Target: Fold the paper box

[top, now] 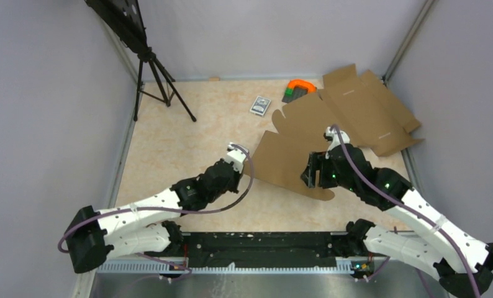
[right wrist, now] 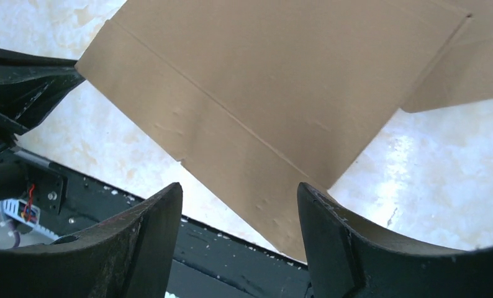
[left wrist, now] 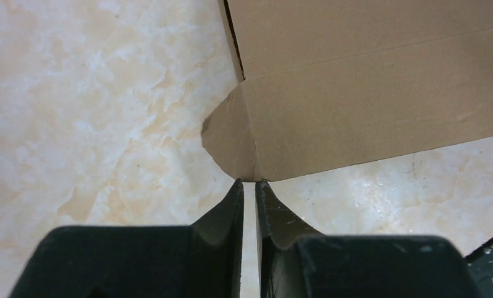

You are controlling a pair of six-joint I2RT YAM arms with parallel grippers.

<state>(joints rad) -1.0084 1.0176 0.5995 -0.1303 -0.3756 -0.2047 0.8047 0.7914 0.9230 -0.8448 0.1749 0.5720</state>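
The paper box (top: pixel 290 158) is a brown creased cardboard blank lying at mid-table, its near panel tilted up. My left gripper (top: pixel 239 151) is at the box's left edge. In the left wrist view its jaws (left wrist: pixel 249 182) stand almost together with only a thin slit of table between them, tips right at the corner where a small rounded flap (left wrist: pixel 227 133) meets the long panel (left wrist: pixel 368 99). My right gripper (top: pixel 311 177) hovers over the box's near right part. In the right wrist view it (right wrist: pixel 239 189) is wide open, and the cardboard (right wrist: pixel 262 93) lies beyond the fingers, not between them.
The rest of the box's cardboard blank (top: pixel 365 105) lies at the back right. A small grey card pack (top: pixel 260 105) and an orange-and-green object (top: pixel 300 89) sit near the back wall. A tripod (top: pixel 160 81) stands at back left. The black base rail (top: pixel 262 242) runs along the near edge.
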